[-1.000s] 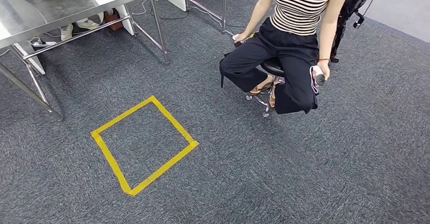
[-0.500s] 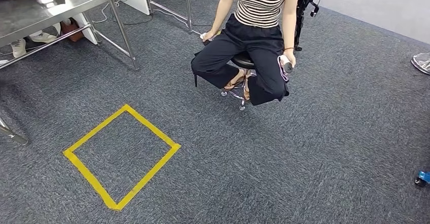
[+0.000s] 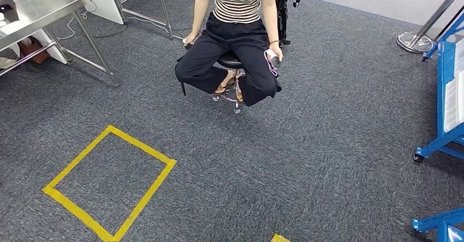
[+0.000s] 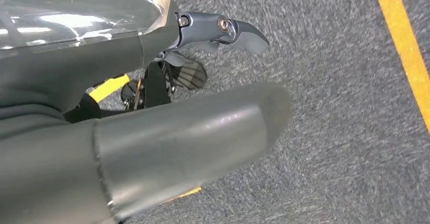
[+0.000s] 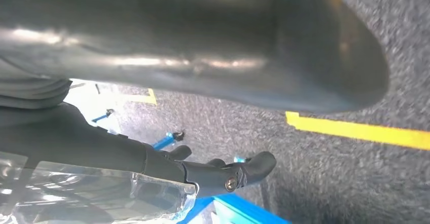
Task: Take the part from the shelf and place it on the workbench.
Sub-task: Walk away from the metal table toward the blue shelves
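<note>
Both the left hand [image 4: 203, 57] and right hand [image 5: 213, 176] hang empty, fingers apart, over grey carpet as the blue metal shelf frame [image 3: 446, 97] edges into view, the part itself unseen, the steel worktop [image 3: 27, 9] behind awaiting delivery; fetching apparently not begun.

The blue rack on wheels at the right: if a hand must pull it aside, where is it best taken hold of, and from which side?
Probably the upright post of the blue rack, approached from the open carpet side that faces the seated person. The post is a straight, bare bar that fingers can wrap, and a caster sits near its foot, so a pull there should roll the frame.
</note>
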